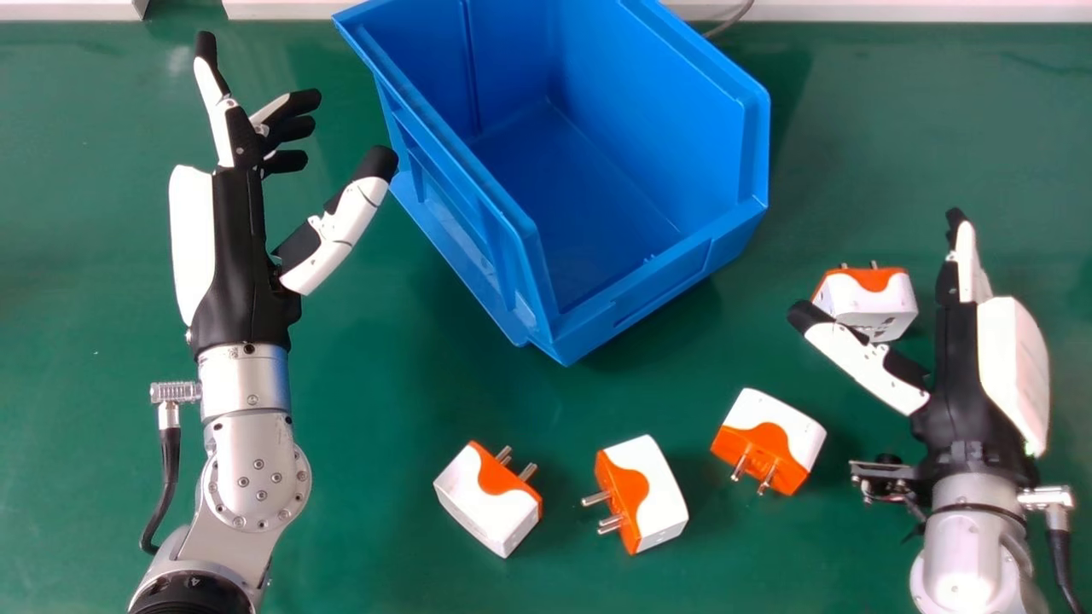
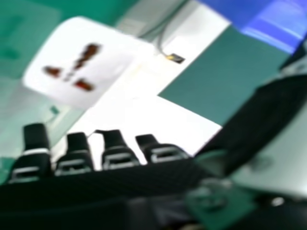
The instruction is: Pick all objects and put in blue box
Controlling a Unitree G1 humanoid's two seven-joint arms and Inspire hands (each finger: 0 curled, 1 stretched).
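Right hand (image 1: 968, 384): fingers (image 1: 968, 264) extended, thumb spread from them. One white-and-orange adapter (image 1: 879, 303) lies on the worktop (image 1: 358, 443) between these fingers and the thumb; whether it touches either cannot be told. A second adapter (image 1: 781, 422), a third adapter (image 1: 661, 495) and a fourth adapter (image 1: 478, 499) lie nearer the robot than the fingers. Left hand (image 1: 243, 264): fingers loosely spread, beside the blue box (image 1: 657, 111), which stands to their right.
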